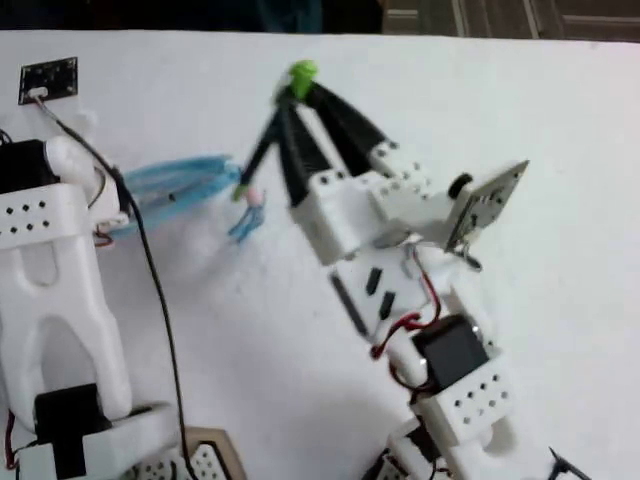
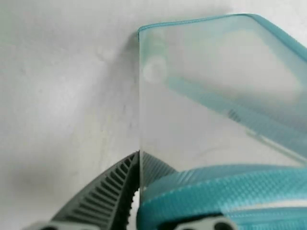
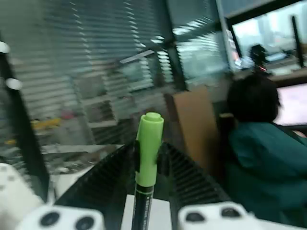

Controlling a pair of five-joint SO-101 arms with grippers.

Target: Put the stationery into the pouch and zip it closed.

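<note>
Jaws on the right arm are clamping a green pen (image 3: 147, 143); left jaws are pinching the pouch (image 2: 216, 96) edge.

White surface (image 1: 560, 330), matte and plain, spanning the high view to its far edge. Small black square board (image 1: 47, 80) with pale markings, lying flat near the far left corner. Thin black cable (image 1: 152, 275) trailing from that board toward the near edge. Pale wooden piece (image 1: 215, 448) at the near edge, partly cut off. Beyond the far edge, dark background and a strip of brown wood (image 1: 500, 15). In the room behind, slatted window blinds (image 3: 72, 48), cluttered shelves (image 3: 98, 108) and an upright brown cardboard panel (image 3: 194, 124).
</note>
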